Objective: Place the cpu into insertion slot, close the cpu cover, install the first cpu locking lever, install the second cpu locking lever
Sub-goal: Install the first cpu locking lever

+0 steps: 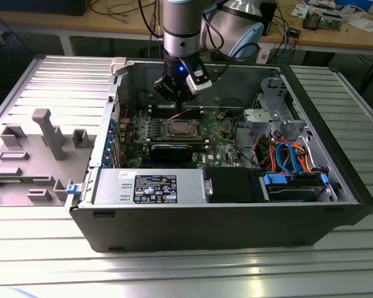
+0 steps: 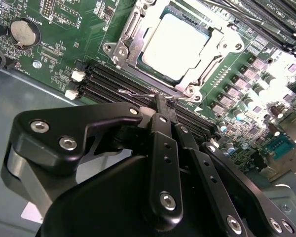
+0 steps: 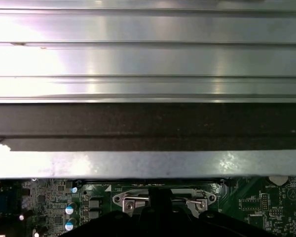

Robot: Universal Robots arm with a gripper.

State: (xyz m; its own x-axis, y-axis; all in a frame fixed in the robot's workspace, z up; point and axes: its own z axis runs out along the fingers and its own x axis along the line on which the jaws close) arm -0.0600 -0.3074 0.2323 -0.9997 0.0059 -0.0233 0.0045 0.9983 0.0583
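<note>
Silver-grey square cpu [image 2: 175, 45] sits in the insertion slot [image 2: 119, 49], thin metal cpu cover [image 2: 211, 63] closed. Black hand [image 2: 164, 104], pressed together, pinches a wire locking lever [image 2: 138, 92]; lever step underway, needing hooking.

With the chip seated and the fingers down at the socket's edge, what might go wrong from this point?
1. The black gripper has its fingers together at a thin wire locking lever; the wire looks springy and may slip off.
2. The fingertips sit close to the black memory slots on the green motherboard, so a sideways slide might scrape them.
3. The square silver-topped cpu lies under the silver metal cpu cover; a lever that snaps back may jolt it.
</note>
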